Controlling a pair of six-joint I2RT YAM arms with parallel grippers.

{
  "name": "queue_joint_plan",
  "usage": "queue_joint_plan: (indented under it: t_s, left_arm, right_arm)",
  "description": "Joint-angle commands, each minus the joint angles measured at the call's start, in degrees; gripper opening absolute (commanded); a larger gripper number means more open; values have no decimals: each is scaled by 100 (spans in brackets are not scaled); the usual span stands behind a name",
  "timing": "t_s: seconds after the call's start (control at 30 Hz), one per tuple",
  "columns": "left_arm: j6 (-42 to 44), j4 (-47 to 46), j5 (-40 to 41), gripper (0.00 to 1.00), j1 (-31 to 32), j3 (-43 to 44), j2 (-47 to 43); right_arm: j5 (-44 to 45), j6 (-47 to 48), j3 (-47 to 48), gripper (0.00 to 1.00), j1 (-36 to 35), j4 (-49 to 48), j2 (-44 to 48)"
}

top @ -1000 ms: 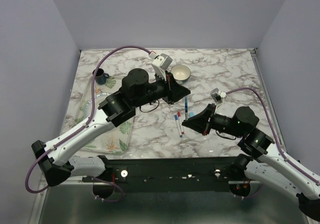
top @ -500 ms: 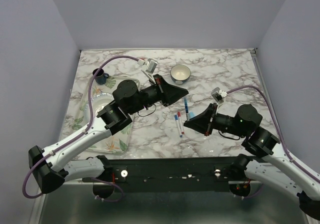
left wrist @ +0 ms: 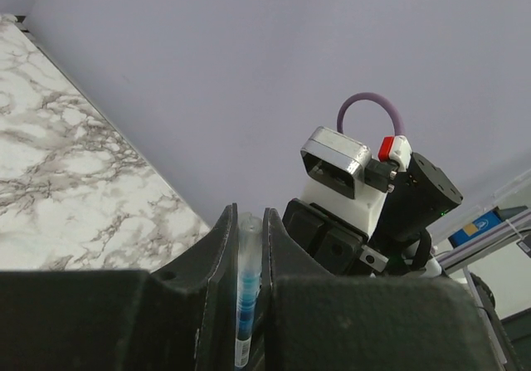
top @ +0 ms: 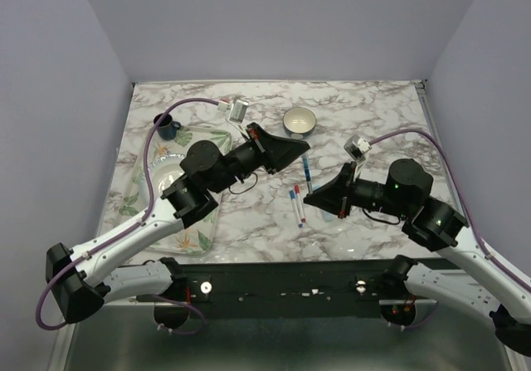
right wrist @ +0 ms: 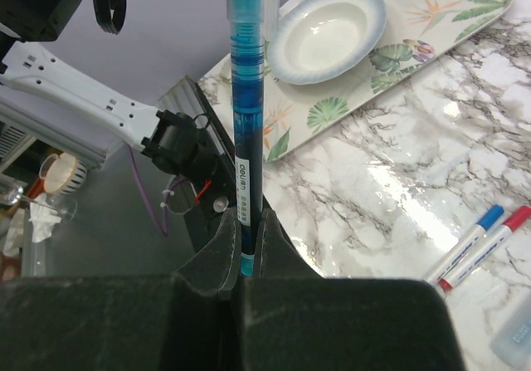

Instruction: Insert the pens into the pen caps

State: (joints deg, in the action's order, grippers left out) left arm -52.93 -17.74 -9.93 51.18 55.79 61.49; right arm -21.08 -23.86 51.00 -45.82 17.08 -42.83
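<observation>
**Blue pen upright in the right pincer, clear tube in the left**

The blue pen (right wrist: 245, 122) stands upright in the right gripper (right wrist: 246, 226), which is closed on it near its lower end, so most of the barrel rises free above the fingers. It looks a light, stiff plastic stick with a smooth, probably slippery barrel. Held so low, it seems likely to pivot or slide under any sideways push at its tip. A hold nearer mid-barrel would steady it better for mating.

Its white label reads "deli". The finer print below is too small to make out.

The left gripper (left wrist: 247, 217) is drawn narrow around a clear tube (left wrist: 246, 288) with a blue core. Whether that is a cap or another pen cannot be told. It looks thin-walled, so a gentle squeeze suits it.

In the right wrist view a translucent tube shows just beside the pen's upper end; whether they touch is unclear.

On the marble table (top: 373, 122) below lie a blue-tipped white pen (right wrist: 463, 245) and a red-tipped white pen (right wrist: 484, 251), side by side. Farther off, a white plate (right wrist: 377, 6) sits on a floral tray (right wrist: 448, 6).
</observation>
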Motion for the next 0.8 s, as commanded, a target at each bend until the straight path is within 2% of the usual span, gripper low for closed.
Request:
queue_joint_plan:
  t_s: [0.0,0.53,0.67,0.77]
  left_arm:
    - [-157,1642,-1133,0,604,-455,108]
    - [-306,1132,-1090,0,1254,-1044,284]
    - [-183,1264,-976,0,1456,-1105,302]
    - [-209,984,-1010,0,1474,-1342,293]
  right_arm:
    - [1343,425,927,1,117,-1497,-67]
    - [1853,707,2326,1,135,-1585,-946]
    - [2072,760,2528,1,135,-1567,-947]
    - [2230,804,2695,1,144,-1498,-947]
